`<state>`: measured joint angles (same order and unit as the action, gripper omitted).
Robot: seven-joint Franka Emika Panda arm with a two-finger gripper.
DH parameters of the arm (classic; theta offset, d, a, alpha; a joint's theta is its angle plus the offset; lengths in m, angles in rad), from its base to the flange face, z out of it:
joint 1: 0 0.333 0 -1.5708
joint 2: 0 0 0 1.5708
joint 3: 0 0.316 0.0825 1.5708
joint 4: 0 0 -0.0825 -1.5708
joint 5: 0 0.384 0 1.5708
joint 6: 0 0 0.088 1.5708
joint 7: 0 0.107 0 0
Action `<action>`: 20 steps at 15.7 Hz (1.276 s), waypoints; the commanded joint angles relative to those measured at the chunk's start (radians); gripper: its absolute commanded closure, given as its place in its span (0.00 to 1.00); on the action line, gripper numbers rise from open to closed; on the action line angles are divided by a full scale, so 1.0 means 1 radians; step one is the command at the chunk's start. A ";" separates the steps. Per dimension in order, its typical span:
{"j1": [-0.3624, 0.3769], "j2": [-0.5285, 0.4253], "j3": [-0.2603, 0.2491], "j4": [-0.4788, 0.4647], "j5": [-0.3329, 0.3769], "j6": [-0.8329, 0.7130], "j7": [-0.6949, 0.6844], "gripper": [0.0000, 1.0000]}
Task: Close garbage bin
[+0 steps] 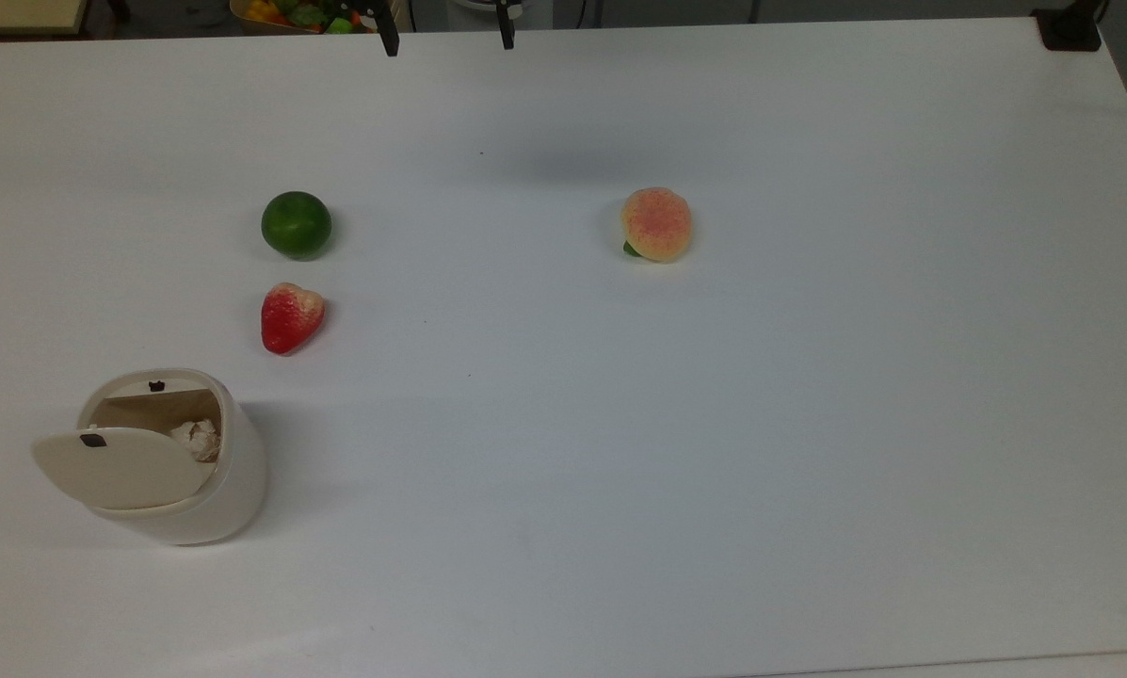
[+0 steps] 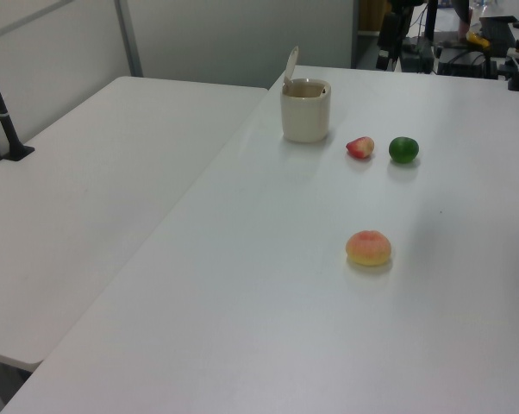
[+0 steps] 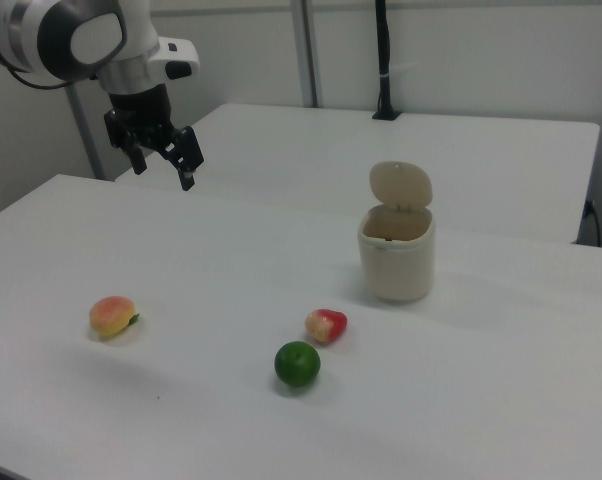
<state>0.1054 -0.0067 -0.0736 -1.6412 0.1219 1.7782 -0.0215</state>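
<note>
Your gripper [image 3: 163, 160] hangs in the air above the white table [image 1: 808, 424], its 2 black fingers [image 1: 389, 38] spread apart with nothing between them; in the top view the 2 fingertips enter at the upper edge, and in the right view the arm [image 3: 71, 40] comes in from the upper left corner. The nearest item is the peach [image 1: 656, 224], lying on the table below and to the top view's right of the gripper, well apart from everything else. To the top view's left of the gripper lies a lime [image 1: 296, 224], and just beyond it, toward the lower edge of the top view, a strawberry [image 1: 290, 317]; the 2 fruits are near each other but not touching. Your target, the garbage bin [image 1: 215, 490], stands upright in the top view's lower left, near the strawberry and far from the gripper. Its lid [image 1: 116, 466] is raised on its hinge, standing nearly upright in the right view, and the opening shows a crumpled pale wad [image 1: 198, 438] inside. A 2nd white table [image 2: 96, 190] adjoins at the left view's left.
</note>
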 commanded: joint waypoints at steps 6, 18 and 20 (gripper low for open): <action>-0.010 -0.016 -0.005 -0.016 -0.036 -0.013 0.000 0.00; -0.016 -0.026 -0.009 -0.032 -0.045 0.000 -0.034 0.36; -0.023 -0.026 -0.008 -0.032 -0.045 -0.003 -0.050 0.51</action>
<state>0.0907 -0.0067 -0.0798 -1.6481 0.0894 1.7782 -0.0334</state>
